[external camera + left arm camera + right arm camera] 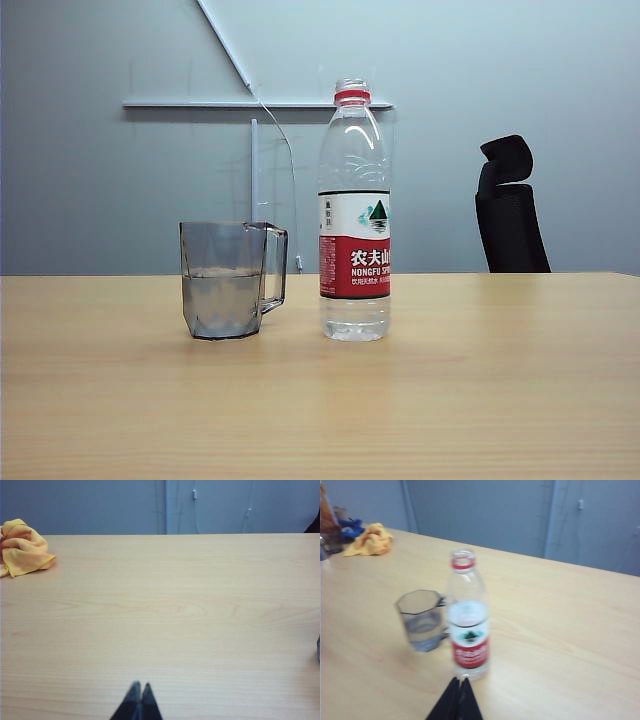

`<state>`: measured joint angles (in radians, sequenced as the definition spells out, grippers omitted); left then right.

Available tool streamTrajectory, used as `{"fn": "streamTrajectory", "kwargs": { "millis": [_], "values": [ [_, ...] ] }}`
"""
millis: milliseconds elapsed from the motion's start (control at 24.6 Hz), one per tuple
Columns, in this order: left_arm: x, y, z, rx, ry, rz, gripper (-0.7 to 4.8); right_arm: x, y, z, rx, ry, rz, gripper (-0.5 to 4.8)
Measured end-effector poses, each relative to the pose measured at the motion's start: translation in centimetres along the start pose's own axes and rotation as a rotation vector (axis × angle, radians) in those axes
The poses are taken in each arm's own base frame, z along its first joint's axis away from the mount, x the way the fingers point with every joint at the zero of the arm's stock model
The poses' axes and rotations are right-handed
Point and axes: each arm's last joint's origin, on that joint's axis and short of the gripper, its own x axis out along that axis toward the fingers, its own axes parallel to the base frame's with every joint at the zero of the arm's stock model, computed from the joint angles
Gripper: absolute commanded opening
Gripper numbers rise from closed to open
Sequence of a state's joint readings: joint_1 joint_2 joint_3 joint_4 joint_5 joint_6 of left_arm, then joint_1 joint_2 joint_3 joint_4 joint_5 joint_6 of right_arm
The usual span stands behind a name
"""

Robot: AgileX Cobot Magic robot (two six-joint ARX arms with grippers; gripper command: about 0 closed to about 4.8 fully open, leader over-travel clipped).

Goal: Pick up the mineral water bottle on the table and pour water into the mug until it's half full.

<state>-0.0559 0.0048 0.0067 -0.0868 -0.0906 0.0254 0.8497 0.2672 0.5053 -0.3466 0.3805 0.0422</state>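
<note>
Spanning every view, the table (500,400) carries the mineral water bottle (354,215) and the mug (225,280) side by side toward its middle, well in from the far edge, the two near each other but not touching. Uncapped and upright, the bottle has its long axis vertical and its open mouth pointing straight up, with only a little water (354,318) left near its base. The mug stands upright too, its handle turned toward the bottle, and it already looks roughly half full, so any further pour risks overshooting the mark. Out of the exterior picture, the right gripper (459,681) is moving well above the table, short of the bottle, with its jaws pressed together and nothing held; a pass with the jaws this tight would likely nudge the light, nearly empty bottle over toward the mug. Over bare wood, the left gripper (140,685) is likewise closed and empty, far from both, with a crumpled orange cloth (22,547) lying by the far edge.
</note>
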Motion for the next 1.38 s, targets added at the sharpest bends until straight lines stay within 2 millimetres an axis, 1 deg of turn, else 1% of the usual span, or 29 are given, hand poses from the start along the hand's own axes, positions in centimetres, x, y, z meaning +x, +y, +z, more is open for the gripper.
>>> {"fn": "streamTrajectory", "kwargs": {
  "millis": [81, 204, 285, 326, 366, 448, 570, 652, 814, 1099, 1385],
  "values": [
    [0.0, 0.0, 0.0, 0.0, 0.0, -0.001, -0.02, -0.3, -1.0, -0.8, -0.009, -0.032, -0.098, -0.05],
    [0.0, 0.0, 0.0, 0.0, 0.0, 0.0, -0.02, 0.6, -2.9, -4.9, -0.002, -0.027, -0.344, -0.05],
    [0.0, 0.0, 0.0, 0.0, 0.0, 0.0, -0.02, 1.2, -3.9, -6.6, 0.011, -0.069, -0.403, -0.05],
    [0.0, 0.0, 0.0, 0.0, 0.0, 0.0, -0.02, 1.4, -4.3, -7.0, 0.013, -0.081, -0.417, -0.05],
    [0.0, 0.0, 0.0, 0.0, 0.0, 0.0, -0.02, 1.7, -4.8, -7.7, 0.014, -0.093, -0.417, -0.05],
    [0.0, 0.0, 0.0, 0.0, 0.0, 0.0, -0.02, 1.9, -5.2, -8.6, 0.013, -0.1, -0.38, -0.05],
    [0.0, 0.0, 0.0, 0.0, 0.0, 0.0, -0.02, 1.7, -5.5, -9.2, 0.008, -0.142, -0.368, -0.05],
    [0.0, 0.0, 0.0, 0.0, 0.0, 0.0, -0.02, 1.7, -5.7, -9.9, 0.017, -0.163, -0.378, -0.05],
    [0.0, 0.0, 0.0, 0.0, 0.0, 0.0, -0.02, 1.9, -6.0, -10.9, 0.03, -0.144, -0.401, -0.05],
    [0.0, 0.0, 0.0, 0.0, -0.001, 0.0, -0.02, 1.6, -6.7, -10.9, 0.032, -0.146, -0.488, -0.05],
    [0.0, 0.0, 0.0, 0.0, 0.0, 0.0, -0.02, 1.5, -6.8, -10.9, 0.032, -0.142, -0.497, -0.05]
  ]
}}
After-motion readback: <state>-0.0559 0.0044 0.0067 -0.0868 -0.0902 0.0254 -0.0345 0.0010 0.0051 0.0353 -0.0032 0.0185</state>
